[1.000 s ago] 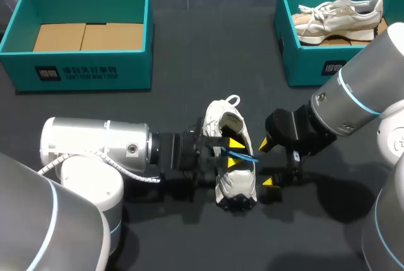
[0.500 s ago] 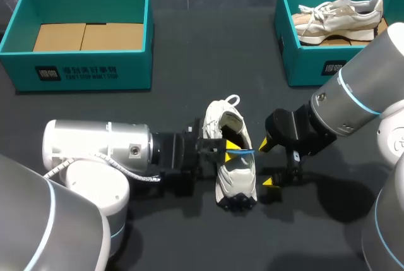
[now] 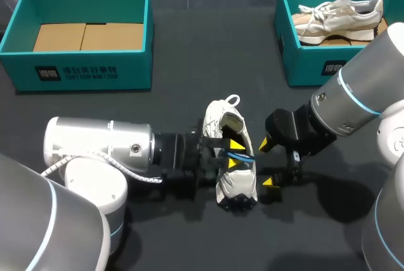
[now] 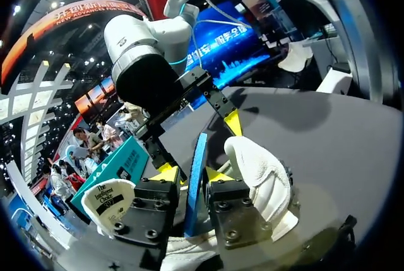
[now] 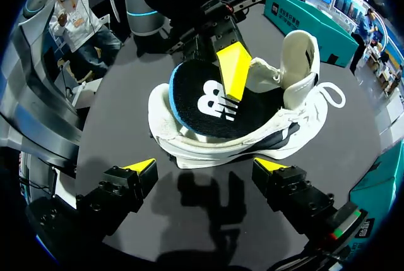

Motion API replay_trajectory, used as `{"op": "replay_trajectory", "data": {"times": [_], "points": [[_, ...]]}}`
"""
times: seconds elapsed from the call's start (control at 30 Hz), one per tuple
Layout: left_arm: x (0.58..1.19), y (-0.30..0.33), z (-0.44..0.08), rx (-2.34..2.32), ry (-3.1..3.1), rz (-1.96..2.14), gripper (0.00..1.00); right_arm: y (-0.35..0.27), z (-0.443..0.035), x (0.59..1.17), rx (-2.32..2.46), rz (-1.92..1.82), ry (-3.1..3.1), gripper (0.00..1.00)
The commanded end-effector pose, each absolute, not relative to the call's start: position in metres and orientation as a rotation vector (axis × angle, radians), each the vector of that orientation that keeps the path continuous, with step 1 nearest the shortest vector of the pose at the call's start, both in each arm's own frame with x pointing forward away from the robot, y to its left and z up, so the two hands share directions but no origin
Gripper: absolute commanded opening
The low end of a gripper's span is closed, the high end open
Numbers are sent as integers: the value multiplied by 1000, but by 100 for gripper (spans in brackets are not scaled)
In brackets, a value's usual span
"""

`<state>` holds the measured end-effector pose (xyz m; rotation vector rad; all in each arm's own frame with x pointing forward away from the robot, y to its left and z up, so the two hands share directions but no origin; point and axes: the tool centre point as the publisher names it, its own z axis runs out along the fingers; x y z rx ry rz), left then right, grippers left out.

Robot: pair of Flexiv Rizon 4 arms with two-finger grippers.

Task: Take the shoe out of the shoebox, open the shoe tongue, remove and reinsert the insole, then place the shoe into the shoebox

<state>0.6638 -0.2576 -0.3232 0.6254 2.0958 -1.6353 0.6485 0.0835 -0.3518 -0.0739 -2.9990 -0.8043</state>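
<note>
Insole handling is the step in hand, as I judge it. Your left fingers are slightly open around the insole, 1 on each side, and it stands on edge, partly out of the shoe. The shoe lies on the worktop at lower middle of the head view, heel toward the bottom edge, toe toward the top, outside both boxes. Your right fingers are released, spread wide just right of the shoe; I see no contact with it.

In the left wrist view the insole's blue edge rises between the 2 yellow tips. Whether the insole is meant to come out or go in, I cannot tell; the care is the same. Nothing pins the shoe, and it is probably light enough to drag with the insole, so close the right fingers on its sidewall before you pull or push. Move along the shoe's length, not across it. The insole looks thin and will likely buckle if forced: to seat it, lead with the toe end, keep it low under the tongue, then press the heel flat. The left box, at upper left and empty, is likely the shoe's; the right box at upper right holds the other shoe.
</note>
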Motion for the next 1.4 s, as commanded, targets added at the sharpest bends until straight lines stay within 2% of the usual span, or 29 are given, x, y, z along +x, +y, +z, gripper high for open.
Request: {"op": "replay_trajectory", "data": {"times": [0.03,0.3,0.33,0.37,0.4,0.87,1.1,1.2,1.23,1.4], "points": [[662,-250,-318,641,2105,-1633,28,84,-352,647,-76,-804,-3002,100],[655,-259,-321,697,2109,-1640,26,84,-352,647,-76,-804,-3002,100],[654,-260,-322,707,2110,-1641,20,84,-352,647,-76,-804,-3002,100],[653,-260,-323,721,2107,-1635,7,84,-352,647,-76,-804,-3002,100],[653,-261,-324,733,2106,-1628,0,84,-352,647,-76,-804,-3002,100],[685,-261,-355,703,2163,-1477,0,84,-352,647,-76,-804,-3002,100],[690,-256,-354,652,2182,-1503,0,84,-352,647,-76,-804,-3002,100],[686,-253,-347,644,2180,-1543,20,84,-352,647,-76,-804,-3002,100],[684,-252,-345,645,2177,-1556,23,84,-352,647,-76,-804,-3002,100],[672,-250,-333,663,2172,-1595,27,84,-352,647,-76,-804,-3002,100]]}}
